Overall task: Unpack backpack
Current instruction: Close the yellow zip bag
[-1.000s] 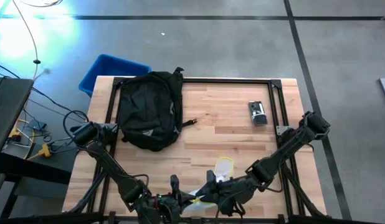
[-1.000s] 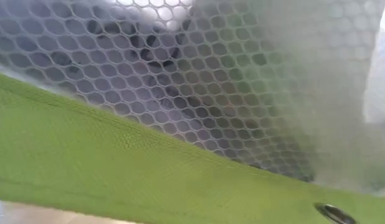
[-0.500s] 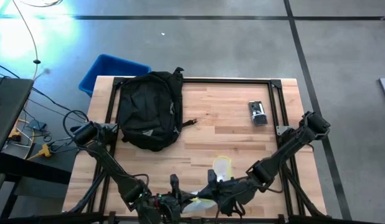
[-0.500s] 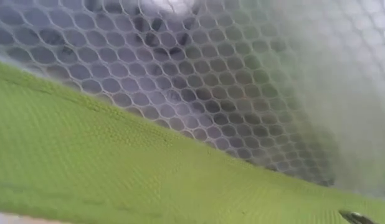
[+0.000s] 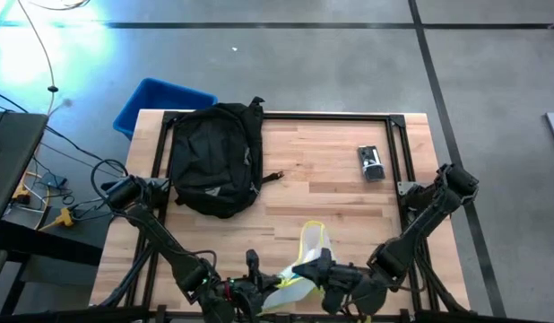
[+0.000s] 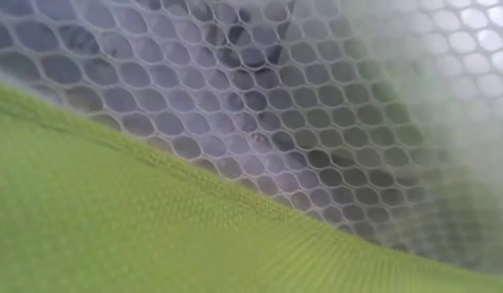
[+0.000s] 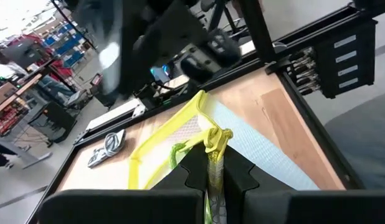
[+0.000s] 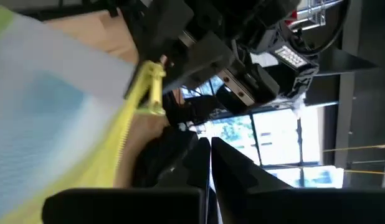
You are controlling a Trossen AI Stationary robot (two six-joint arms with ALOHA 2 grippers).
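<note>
The black backpack (image 5: 214, 160) lies flat at the table's far left, and no gripper is near it. A clear mesh pouch with a yellow edge (image 5: 306, 256) is at the near edge, between both grippers. It fills the low view with mesh (image 6: 276, 106) and a yellow-green border (image 6: 154, 228). My left gripper (image 5: 264, 289) (image 7: 214, 180) is shut on the pouch's yellow edge. My right gripper (image 5: 320, 269) (image 8: 210, 168) is shut right beside the pouch (image 8: 49, 93). My left gripper pinches the pouch's yellow zipper edge (image 7: 212, 163) between its two fingers, next to the yellow pull (image 7: 217, 138). The mesh body (image 7: 248, 146) spreads away beyond the fingers, over the table. My right gripper is at the pouch's side, but I cannot tell whether it touches it.
A small grey and black object (image 5: 371, 163) lies at the table's far right. A blue bin (image 5: 160, 100) stands on the floor beyond the far left corner. Bare wood (image 5: 322, 184) lies between the backpack and the small object.
My right gripper has moved slightly away from the table's near edge and a little to the right. The pouch has spread out: its far end now reaches farther onto the table. In the low view its mesh has come closer to the camera.
</note>
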